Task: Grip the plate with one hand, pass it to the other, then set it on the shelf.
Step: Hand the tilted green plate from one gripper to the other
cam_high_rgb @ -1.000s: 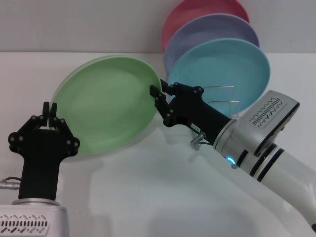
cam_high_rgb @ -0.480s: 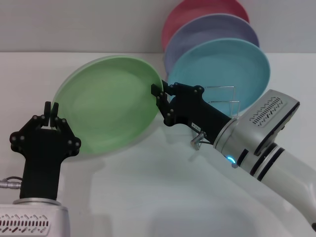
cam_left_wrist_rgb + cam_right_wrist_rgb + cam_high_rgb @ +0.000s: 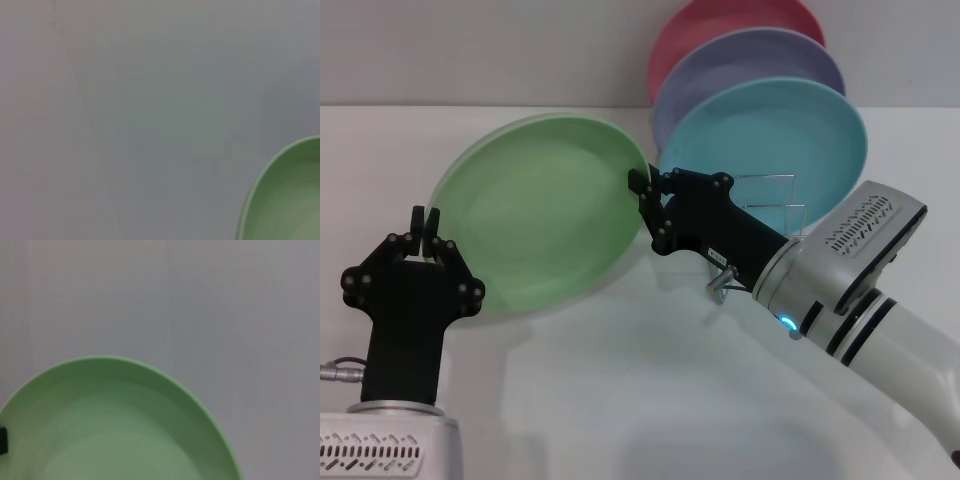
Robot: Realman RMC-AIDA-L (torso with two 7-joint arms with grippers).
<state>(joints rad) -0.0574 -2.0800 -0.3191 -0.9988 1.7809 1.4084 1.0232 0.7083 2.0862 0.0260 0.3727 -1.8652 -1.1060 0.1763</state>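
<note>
The light green plate (image 3: 545, 210) hangs tilted above the white table (image 3: 620, 400), between both arms. My left gripper (image 3: 425, 222), on its white arm, is shut on the plate's lower left rim, with its fingers pointing up. My right gripper (image 3: 642, 190), on the white-and-grey arm, clamps the plate's right rim; one finger lies across the green face and the other is hidden behind it. The plate (image 3: 285, 200) shows as a curved edge in the left wrist view. In the right wrist view the plate (image 3: 115, 430) fills the lower half. The wire shelf (image 3: 775, 180) stands behind the right gripper.
Three plates stand upright in the shelf at the back right: turquoise (image 3: 790, 130) in front, lavender (image 3: 750, 60) behind it, and pink (image 3: 720, 25) at the rear. The right arm's bulky white forearm (image 3: 860, 270) stretches across the lower right.
The right gripper's front finger has slid inward along the plate's right rim, narrowing its jaws. The left gripper has hardly moved. The plate has barely moved.
</note>
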